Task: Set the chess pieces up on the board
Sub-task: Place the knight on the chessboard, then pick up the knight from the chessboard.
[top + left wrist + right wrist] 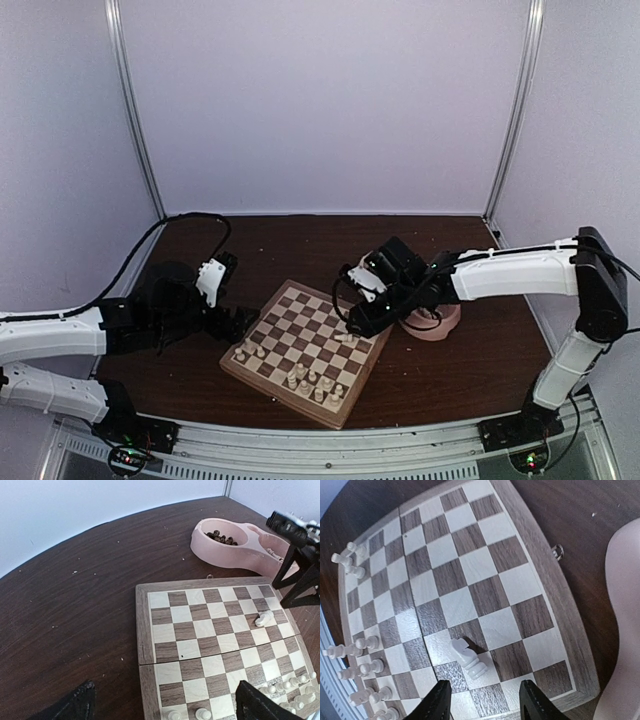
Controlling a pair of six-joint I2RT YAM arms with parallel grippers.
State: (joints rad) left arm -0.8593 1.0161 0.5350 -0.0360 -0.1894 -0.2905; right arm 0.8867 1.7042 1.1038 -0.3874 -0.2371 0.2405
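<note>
Right claw, top view: hangs over the board near its 3 o'clock edge. Left claw sits off the wood at 9 o'clock. Pink bowl lies just beyond the right arm.

Left wrist view: left claw spread wide, empty. One pale knight lies on its side toward 3 o'clock. Dark pieces sit in the bowl.

Right wrist view: fingers apart, nothing pinched. The toppled knight is just ahead at 12 o'clock, and standing cream pieces are at 9 o'clock.

Risks: pinching the rounded, lying knight may roll or skid it. A low sweep toward 9 o'clock may topple the standing pieces.
</note>
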